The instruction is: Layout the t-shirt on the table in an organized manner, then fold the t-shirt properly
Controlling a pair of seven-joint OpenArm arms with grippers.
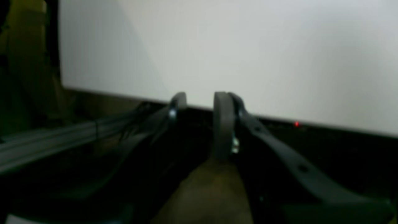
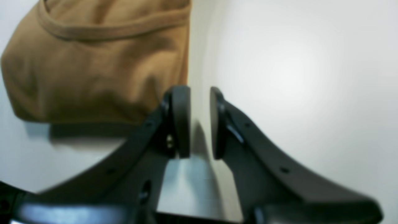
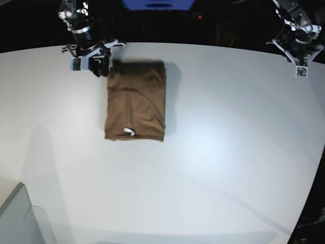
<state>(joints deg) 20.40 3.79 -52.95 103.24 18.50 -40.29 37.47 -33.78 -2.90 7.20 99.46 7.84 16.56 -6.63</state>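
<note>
This looks like a robotics lab or test bench, not a home. A large smooth white matte tabletop with a curved edge (image 3: 218, 152) fills the base view as a staged work surface, and two black robot arms are mounted along its far edge. Beyond the left claw (image 3: 303, 60) everything is dark, with only a small red indicator light (image 1: 296, 124) glowing past the table's edge. Just behind the right claw (image 3: 94, 60) sits a blue piece of equipment (image 3: 157, 4). A grey translucent plastic bin corner (image 3: 20, 218) stands well away from both claws, at the near edge.
</note>
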